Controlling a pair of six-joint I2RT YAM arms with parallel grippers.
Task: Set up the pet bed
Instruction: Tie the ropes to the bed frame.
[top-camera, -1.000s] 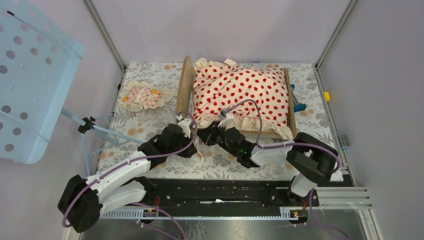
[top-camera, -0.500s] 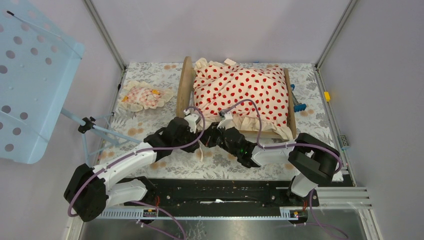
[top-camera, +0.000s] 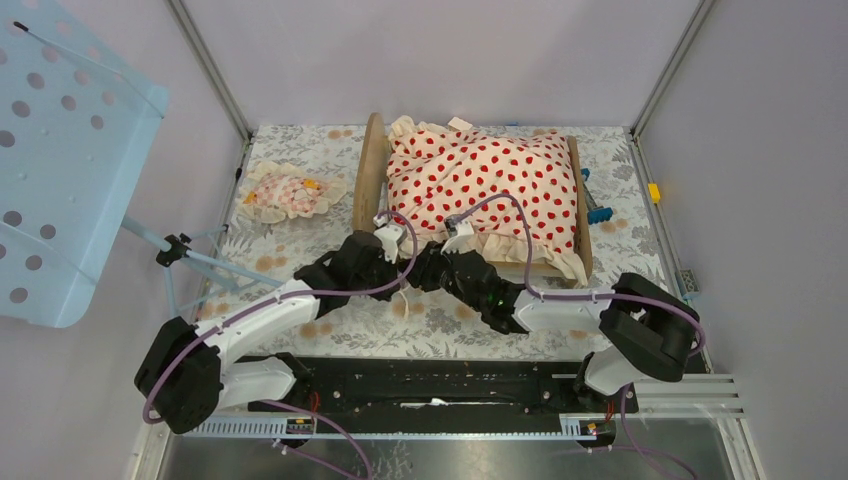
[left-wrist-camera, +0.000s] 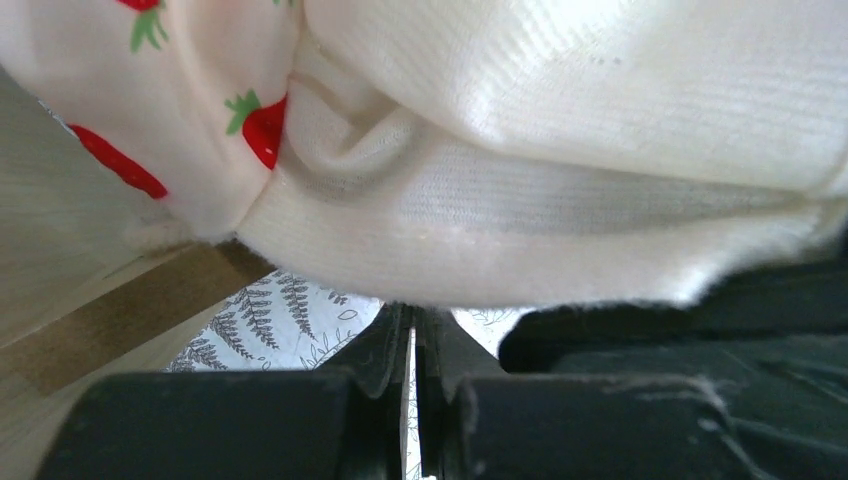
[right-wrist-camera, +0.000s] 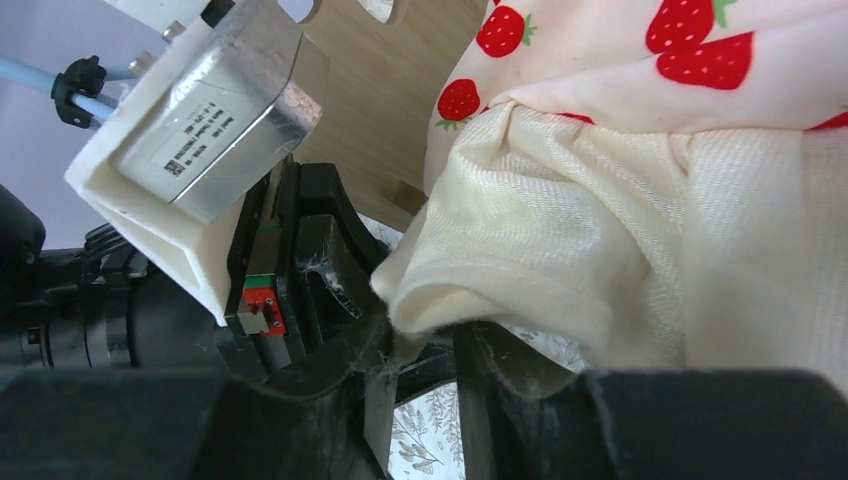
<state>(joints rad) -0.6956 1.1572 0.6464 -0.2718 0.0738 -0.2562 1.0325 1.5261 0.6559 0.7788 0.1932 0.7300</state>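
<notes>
Pet bed (top-camera: 368, 160) is parked toward the back middle of the tabletop (top-camera: 450, 322), headboard (top-camera: 362, 205) on the left and footboard (top-camera: 582, 195) on the right as seen from above. It's pretty much being used as a bin right now: the red-dotted blanket (top-camera: 480, 180) is heaped inside the frame in a puffy mound, with its ruffle (top-camera: 500, 248) spilled over the near side rail. Whatever lies under that mound can't be made out. The pink pillow (top-camera: 288, 193) is outside the frame, flat on the tabletop on the far side of the headboard and apart from it. Both arms are brought in at the blanket's near-left corner, which makes sense if the heap is meant to be pulled flat or lifted clear. The right pincer (right-wrist-camera: 425, 345) is opening on a fold of the cream ruffle, though fabric is still seen tucked down between its fingers. The left pincer (left-wrist-camera: 413, 335) is squeezed to a thin slit right under the ruffle's hem, and whether any cloth is caught at the very tips can't be told, as they're covered by that hem. Judged from this, the bed isn't set up yet: blanket to be spread, pillow to be placed. One risk worth noting is that such a light frame could get dragged along if the ruffle is tugged sideways.
</notes>
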